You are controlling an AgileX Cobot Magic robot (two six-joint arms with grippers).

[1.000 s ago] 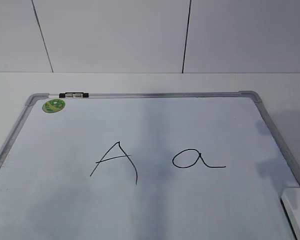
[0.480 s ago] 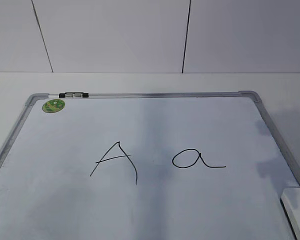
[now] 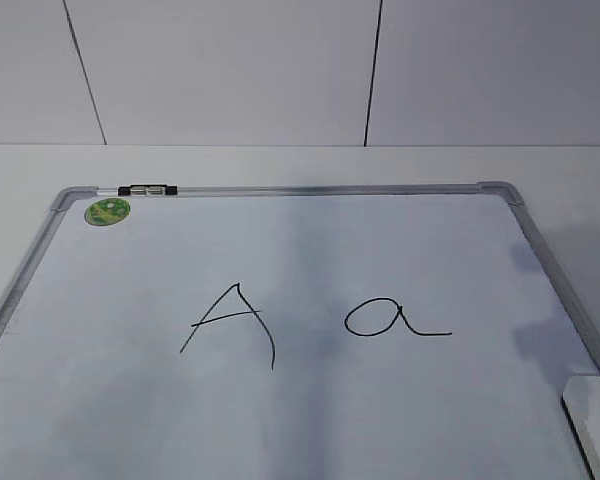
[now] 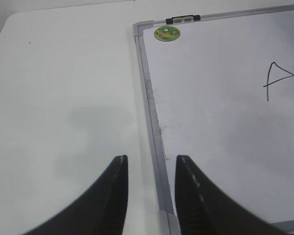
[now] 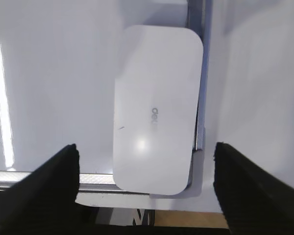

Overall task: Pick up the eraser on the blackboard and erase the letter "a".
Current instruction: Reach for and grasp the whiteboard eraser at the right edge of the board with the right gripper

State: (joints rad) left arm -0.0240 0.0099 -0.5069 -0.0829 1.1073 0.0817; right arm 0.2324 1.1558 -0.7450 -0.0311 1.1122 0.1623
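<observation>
Exterior view: the blackboard (image 3: 40, 262) lies flat on the white counter (image 3: 280, 165). The letter "a" (image 3: 385, 318) sits right of centre, the capital "A" (image 3: 232, 322) at its 9 o'clock. The eraser (image 3: 592, 415) shows at 4 o'clock, cut by the edge.

Left wrist view: the left end effector (image 4: 151, 164) hangs narrowly parted, empty, straddling the board's frame; a green sticker (image 4: 167, 33) at 12 o'clock.

Right wrist view: the right end effector (image 5: 146, 155) is spread wide, its fingers flanking the eraser (image 5: 154, 105) without touching it; the eraser lies on the board's corner.
</observation>
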